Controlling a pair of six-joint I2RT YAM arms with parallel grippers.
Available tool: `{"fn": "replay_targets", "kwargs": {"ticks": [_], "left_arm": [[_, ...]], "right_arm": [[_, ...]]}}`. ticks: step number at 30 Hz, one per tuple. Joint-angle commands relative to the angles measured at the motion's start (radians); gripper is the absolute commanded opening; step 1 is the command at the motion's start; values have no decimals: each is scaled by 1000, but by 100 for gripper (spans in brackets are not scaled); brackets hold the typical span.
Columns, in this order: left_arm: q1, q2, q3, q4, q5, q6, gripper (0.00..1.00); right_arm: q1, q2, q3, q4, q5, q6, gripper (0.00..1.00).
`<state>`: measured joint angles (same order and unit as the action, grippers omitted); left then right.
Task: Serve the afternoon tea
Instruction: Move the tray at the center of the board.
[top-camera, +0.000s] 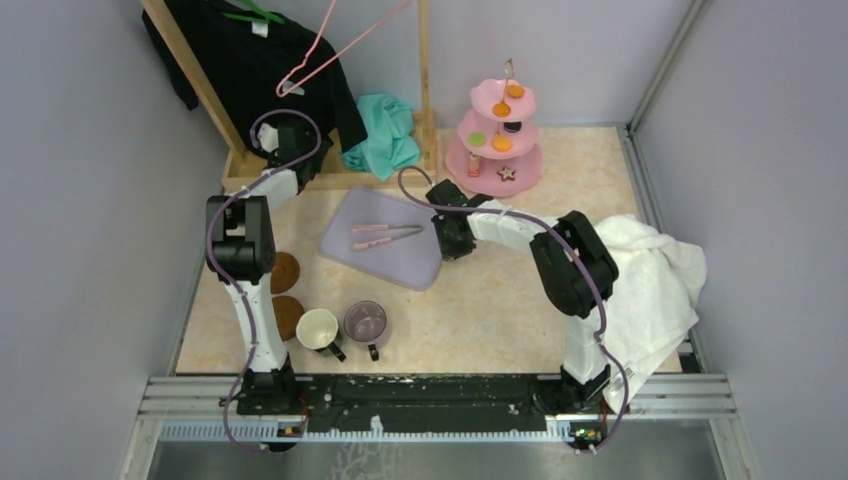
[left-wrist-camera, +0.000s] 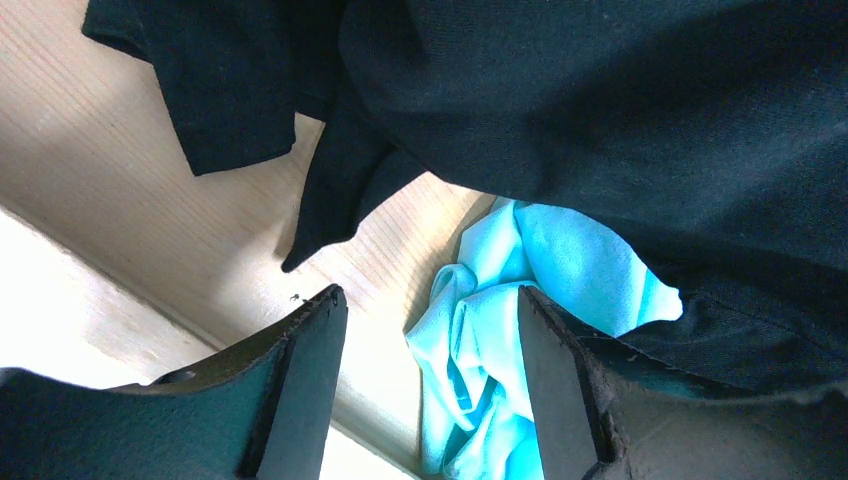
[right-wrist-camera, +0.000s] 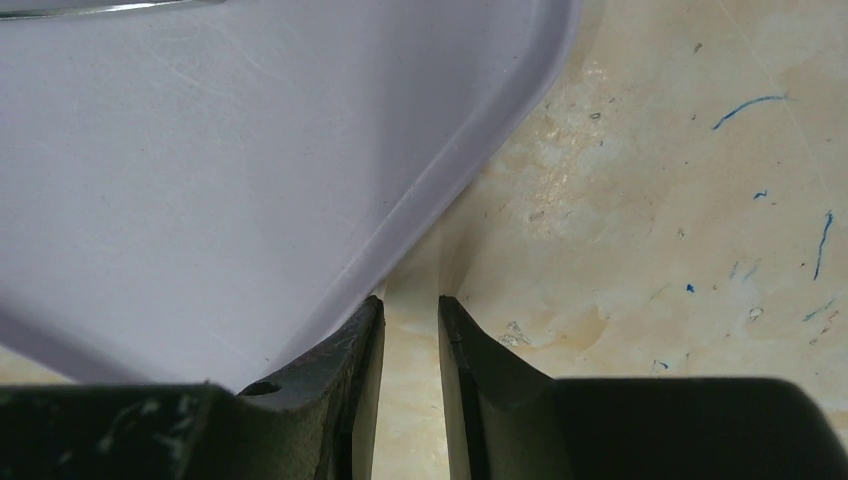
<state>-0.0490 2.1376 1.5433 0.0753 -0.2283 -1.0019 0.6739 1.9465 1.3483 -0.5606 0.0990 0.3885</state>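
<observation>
The pink three-tier stand is at the back right, with orange, green and black sweets and a star cookie on its tiers. A cream mug and a greyish-purple mug stand near the front, beside two brown coasters. My right gripper hangs low at the right edge of a lavender tray; its jaws are a narrow gap apart with only tabletop between them. My left gripper is open and empty at the back.
Pink-handled tongs lie on the tray. A black shirt hangs on a wooden rack, and a teal cloth lies at its base. A white towel is heaped at the right. Grey walls close in both sides.
</observation>
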Motion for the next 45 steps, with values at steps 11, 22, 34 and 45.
{"fn": "replay_targets", "kwargs": {"ticks": [11,22,34,45], "left_arm": [[2,10,34,8,7,2,69],[1,16,48,2,4,7,69],[2,10,70,-14,-4,21,69],[3,-2,78,-26,-15,28,69]], "right_arm": [[-20,101,162,39,-74,-27,28],[-60,205,279,72,-99,-48,28],[-79,390,534,35,-150,-86,28],[-92,370,624,23,-15,-132,29]]}}
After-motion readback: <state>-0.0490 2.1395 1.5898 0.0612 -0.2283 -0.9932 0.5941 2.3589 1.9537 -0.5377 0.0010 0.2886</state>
